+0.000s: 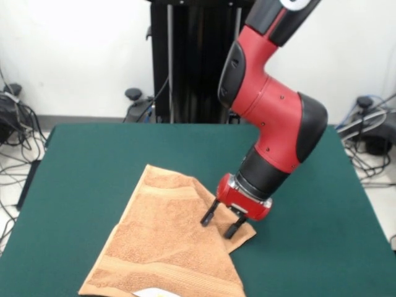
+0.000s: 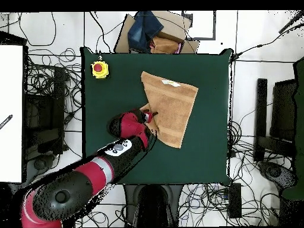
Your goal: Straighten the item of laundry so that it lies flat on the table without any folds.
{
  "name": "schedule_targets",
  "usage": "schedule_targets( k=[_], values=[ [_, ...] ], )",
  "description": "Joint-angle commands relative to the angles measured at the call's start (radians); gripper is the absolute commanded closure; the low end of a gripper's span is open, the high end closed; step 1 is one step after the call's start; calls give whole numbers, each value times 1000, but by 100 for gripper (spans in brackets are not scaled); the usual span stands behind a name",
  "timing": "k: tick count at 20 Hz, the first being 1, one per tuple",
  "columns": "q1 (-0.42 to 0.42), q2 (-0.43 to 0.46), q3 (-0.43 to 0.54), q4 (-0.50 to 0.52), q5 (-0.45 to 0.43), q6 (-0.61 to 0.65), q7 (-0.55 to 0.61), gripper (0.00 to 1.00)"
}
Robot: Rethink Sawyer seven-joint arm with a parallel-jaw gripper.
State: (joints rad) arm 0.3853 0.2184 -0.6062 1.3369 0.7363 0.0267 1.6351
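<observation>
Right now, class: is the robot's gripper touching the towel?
Cannot tell. In the front view the gripper has its open fingertips over the towel, but neither view shows contact or a gap plainly.

A tan-orange terry towel [image 1: 167, 241], crossed by woven border bands of the same shade and carrying a small white label [image 2: 171, 83], lies on a dark green table [image 1: 111, 154]. The arm [image 1: 272, 117] above it is red with black joints, ending in a red-bodied gripper [image 1: 221, 221] with black fingers [image 1: 209, 213]. A yellow box topped by a red button [image 2: 99, 69] sits at one table corner.
</observation>
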Motion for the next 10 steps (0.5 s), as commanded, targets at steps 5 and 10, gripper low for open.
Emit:
schedule_targets(
  k=[5,10],
  values=[
    [24,-53,160,-90,63,194,286,0],
    [14,-121,166,-60,45,251,276,0]
  ],
)
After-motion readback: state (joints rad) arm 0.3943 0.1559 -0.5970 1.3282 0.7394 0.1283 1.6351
